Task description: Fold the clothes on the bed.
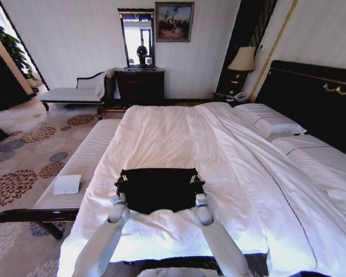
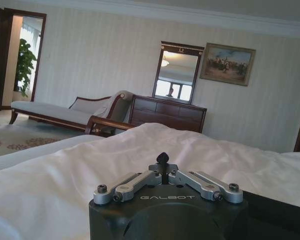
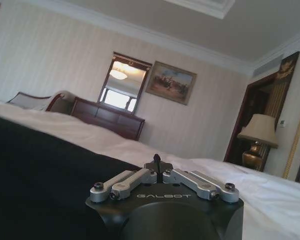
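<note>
Both arms reach from the lower frame to the black T-shirt (image 1: pixel 159 187) at centre.
Left pincer (image 1: pixel 121 180) and right pincer (image 1: pixel 196 180) each pinch a far corner, apparently keeping the fold square on the bed (image 1: pixel 179 133).

The T-shirt (image 1: pixel 160 187) is plain black against the white sheets of the bed (image 1: pixel 179 138). The headboard (image 1: pixel 311 98) is dark with gold trim. The bench (image 1: pixel 83 161) has pale stripes and dark wood. The carpet (image 1: pixel 29 144) is beige with dark red and grey flower shapes. The arms are white.
</note>
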